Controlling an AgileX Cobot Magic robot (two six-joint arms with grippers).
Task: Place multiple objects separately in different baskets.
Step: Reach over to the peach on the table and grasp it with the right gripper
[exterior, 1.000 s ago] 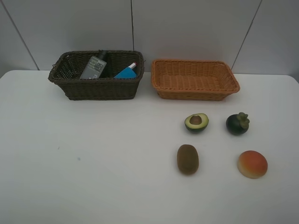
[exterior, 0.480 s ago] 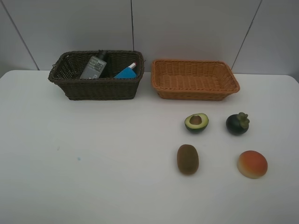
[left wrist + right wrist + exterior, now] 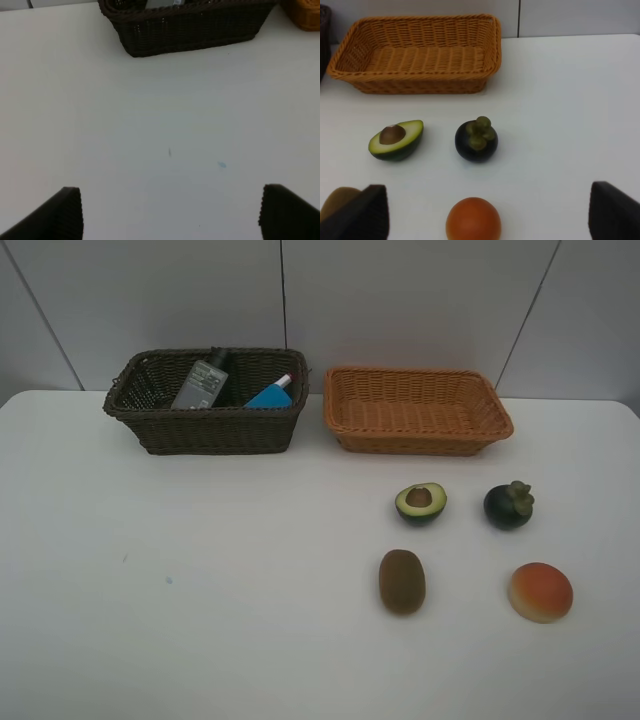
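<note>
Exterior high view: at the rear of the table point(image 3: 200, 590), the dark brown basket point(image 3: 205, 430) holds the pump bottle point(image 3: 203, 383), blue eraser point(image 3: 268, 397) and red-ended marker point(image 3: 284, 381). The light orange basket point(image 3: 420, 442) beside it shows nothing inside. In front of it, apart from one another, lie the avocado half point(image 3: 420, 502), mangosteen point(image 3: 508, 505), kiwi point(image 3: 401, 581) and orange-yellow fruit point(image 3: 540, 592). Neither gripper appears here. Left wrist view: the left gripper point(image 3: 170, 200) hangs over bare table, fingers spread wide, holding nothing. Right wrist view: the right gripper point(image 3: 486, 189), likewise spread and unladen, faces the four fruits. Judge them light, rigid and smooth. The round ones will probably roll, so close your fingers across their widest girth, and grip the avocado half and kiwi across the short axis.
</note>
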